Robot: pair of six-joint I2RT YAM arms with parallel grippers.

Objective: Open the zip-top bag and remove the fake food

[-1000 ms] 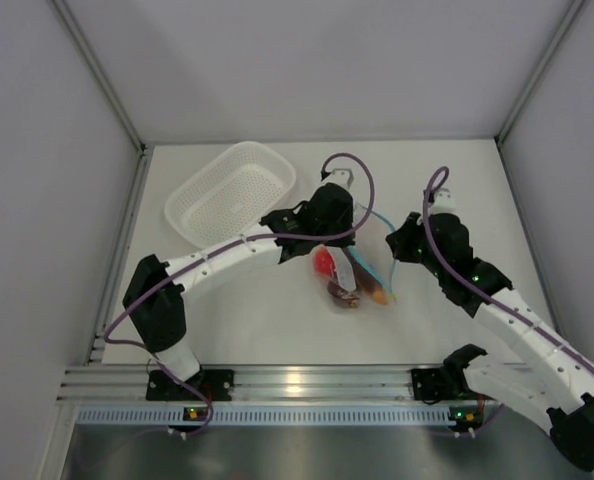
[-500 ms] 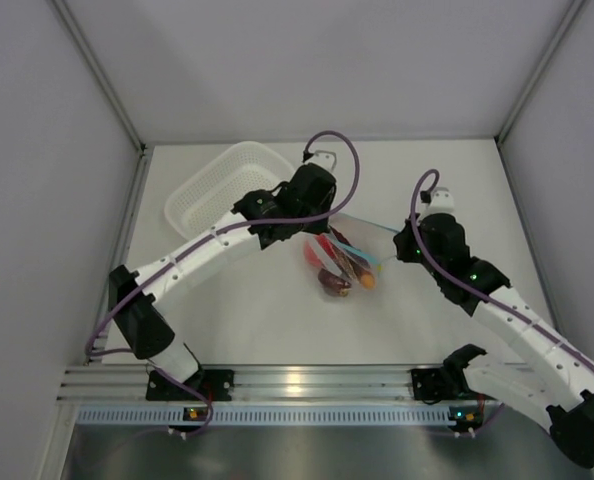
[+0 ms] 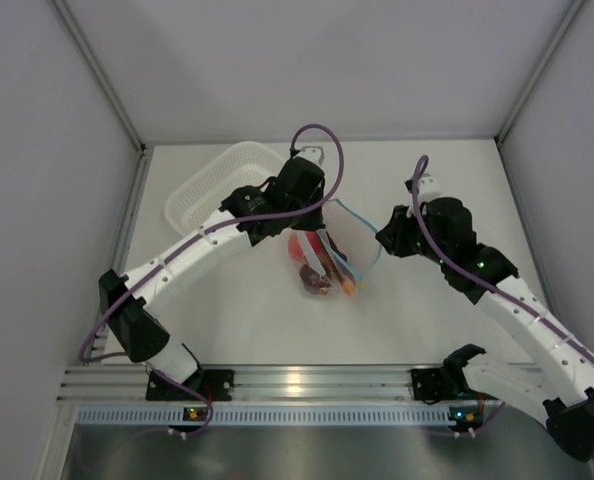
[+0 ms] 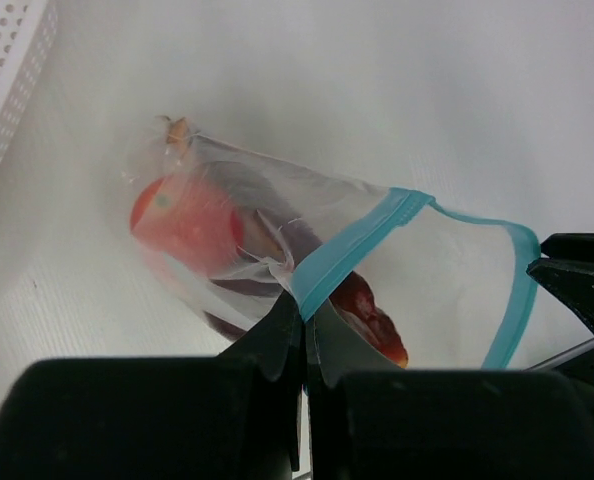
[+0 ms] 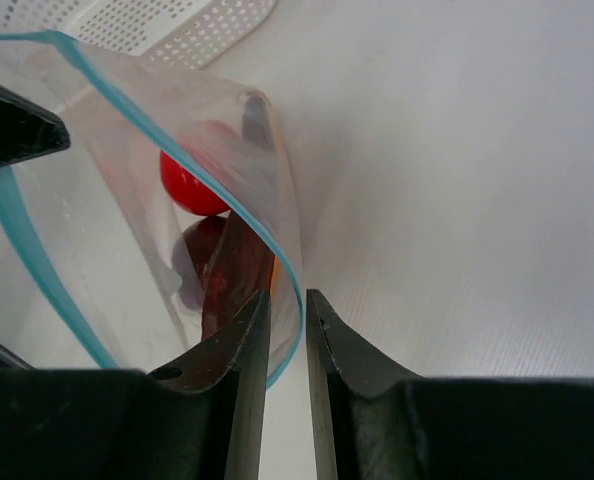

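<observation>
The left gripper (image 4: 303,322) pinches and the right gripper (image 5: 286,305) opens around opposite lips of the zip-top bag (image 3: 343,240), held open over the table (image 3: 237,320) with the fake food (image 3: 313,272) sunk inside, perhaps resting down, and pulling further could slip the slick film free, collapsing the mouth.

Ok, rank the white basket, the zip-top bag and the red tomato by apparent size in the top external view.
1. white basket, largest
2. zip-top bag
3. red tomato, inside the bag, clearly smallest
</observation>
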